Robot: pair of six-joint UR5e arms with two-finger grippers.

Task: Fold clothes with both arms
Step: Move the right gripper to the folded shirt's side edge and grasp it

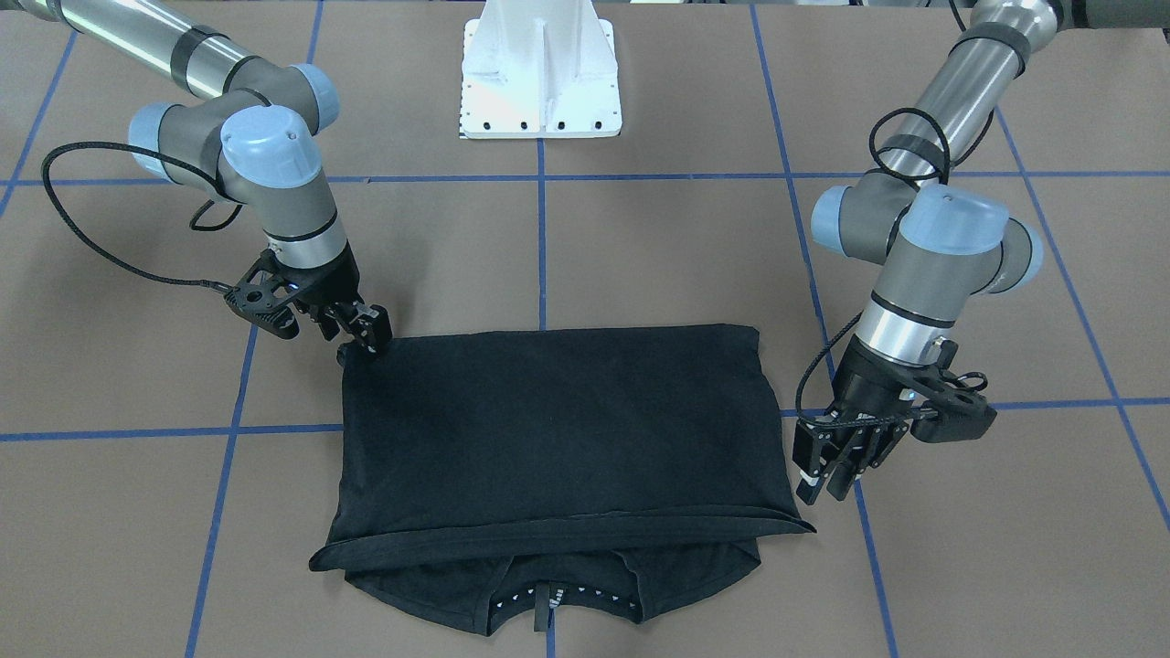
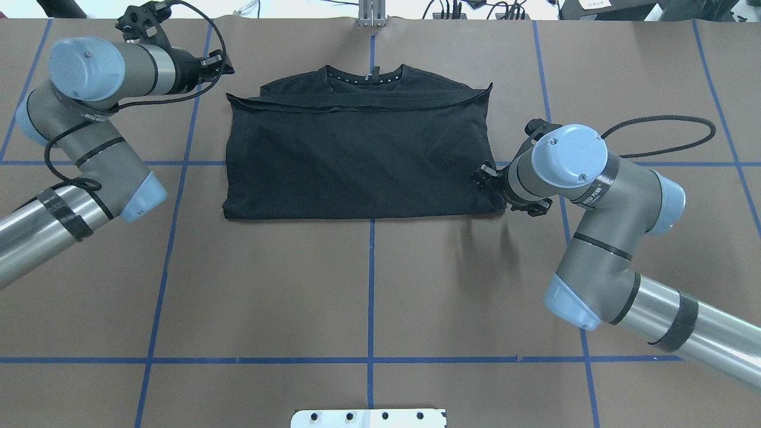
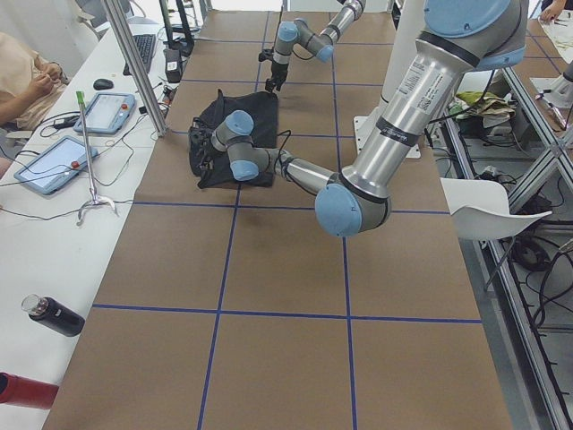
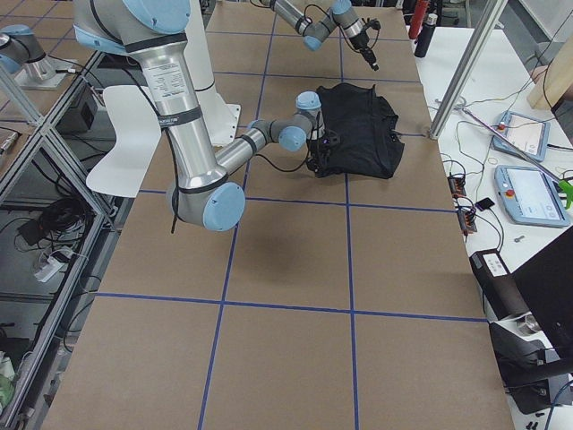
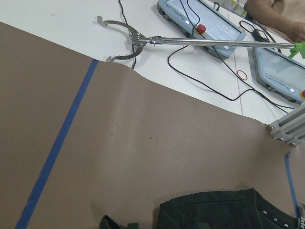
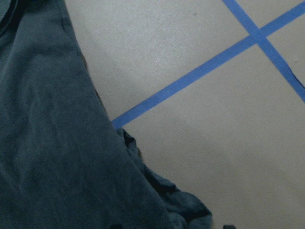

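Mid-fold, the right jaws hadn't yet gripped the T-shirt [image 1: 548, 429]; the left jaws, parted and empty, needed its neighbouring corner.

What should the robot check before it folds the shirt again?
1. T-shirt lies flat on the table, folded once: ok.
2. Right gripper is at a shirt corner: ok.
3. Right gripper has pinched the cloth: not yet.
4. Left gripper is on a corner too: not ok. It hangs open beside the shirt, off the cloth.
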